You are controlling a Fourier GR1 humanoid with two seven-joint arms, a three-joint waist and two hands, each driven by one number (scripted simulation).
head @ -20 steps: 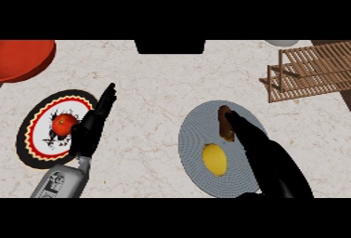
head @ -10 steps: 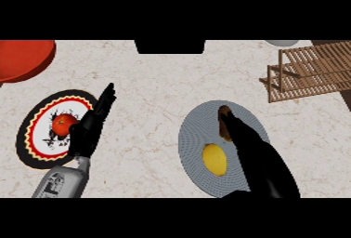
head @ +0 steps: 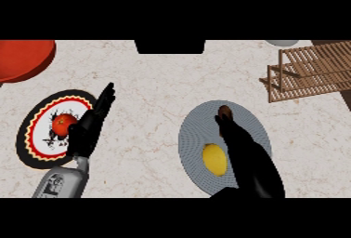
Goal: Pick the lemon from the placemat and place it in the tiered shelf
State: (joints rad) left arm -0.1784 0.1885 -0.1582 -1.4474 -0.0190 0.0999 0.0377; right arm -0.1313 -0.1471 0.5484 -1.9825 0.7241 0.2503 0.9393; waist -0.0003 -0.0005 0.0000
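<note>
A yellow lemon [head: 214,159] lies on the round grey placemat [head: 195,135] at the lower middle right. My right hand [head: 240,139] stretches over the placemat just right of the lemon, fingers straight and pointing up the view, open and holding nothing. A small brown object [head: 224,110] sits at the fingertips near the mat's far edge. The wooden tiered shelf [head: 312,72] stands at the upper right. My left hand [head: 89,125] rests open at the left, fingers straight.
A round plate [head: 48,128] with a black, red and yellow rim holds a red tomato [head: 64,124] beside the left hand. A red bowl [head: 24,58] sits at the top left, and a grey dish [head: 282,42] at the top right edge.
My right hand has shifted left and lower over the placemat, closer to the lemon. The left hand has not moved.
</note>
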